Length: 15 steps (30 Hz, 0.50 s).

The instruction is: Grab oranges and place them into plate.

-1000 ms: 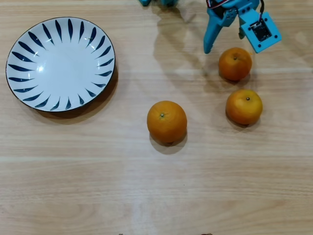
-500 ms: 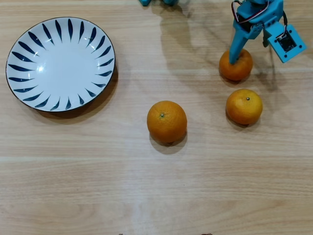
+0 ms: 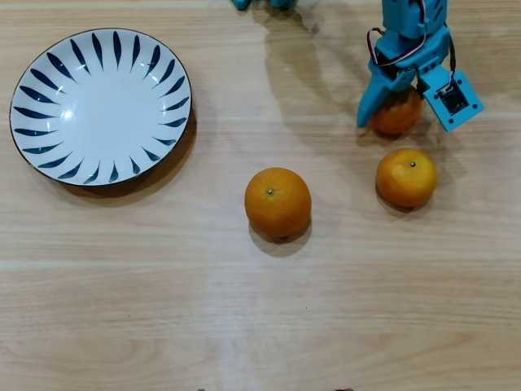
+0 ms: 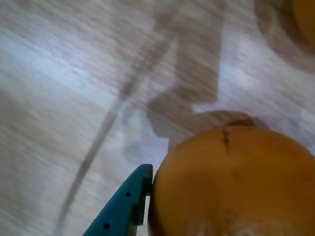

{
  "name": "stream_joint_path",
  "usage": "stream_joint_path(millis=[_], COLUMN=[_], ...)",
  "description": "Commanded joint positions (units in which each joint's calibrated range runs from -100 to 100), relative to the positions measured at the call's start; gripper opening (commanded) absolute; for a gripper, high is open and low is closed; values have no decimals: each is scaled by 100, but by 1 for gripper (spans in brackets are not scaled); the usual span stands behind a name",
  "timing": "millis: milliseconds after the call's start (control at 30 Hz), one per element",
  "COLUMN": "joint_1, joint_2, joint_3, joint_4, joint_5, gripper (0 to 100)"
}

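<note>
In the overhead view my blue gripper (image 3: 396, 111) hangs over the back right orange (image 3: 398, 122), with its jaws open on either side of it. The left finger (image 3: 365, 110) lies against that orange's left side. Up close in the wrist view, this orange (image 4: 231, 182) fills the lower right and the blue finger (image 4: 123, 206) touches its edge; the other finger is hidden. A second small orange (image 3: 406, 177) lies just in front of it. The largest orange (image 3: 278, 202) sits mid-table. The white plate (image 3: 49, 65) with blue rim strokes stands at the back left and holds nothing.
Everything rests on a light wooden table (image 3: 244, 309). The arm's base (image 3: 260, 3) shows at the back edge. Wide bare wood lies between the plate and the oranges and across the front.
The gripper has come down from above the back right orange. Its jaws now straddle the fruit. The oranges and the plate have not moved.
</note>
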Motion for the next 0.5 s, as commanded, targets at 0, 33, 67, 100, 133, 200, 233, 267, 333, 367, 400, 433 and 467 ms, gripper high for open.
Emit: stream_joint_path(millis=[0,33,67,100,133,200,233,267,333,367,400,433,467], joint_1=[94,94,94,102,102,134,142,150,150,158,158,158,158], joint_2=[113,139,156,164,164,164,164,164,147,122,105,88,80], joint_3=[233,279,306,315,315,333,342,342,342,342,342,342,342], joint_4=[-598,-658,-684,-693,-693,-684,-684,-684,-684,-667,-650,-641,-633], joint_5=[-13,-13,-13,-13,-13,-13,-13,-13,-13,-13,-13,-13,-13], gripper=[43,42,39,37,35,34,34,34,34,34,34,34,34])
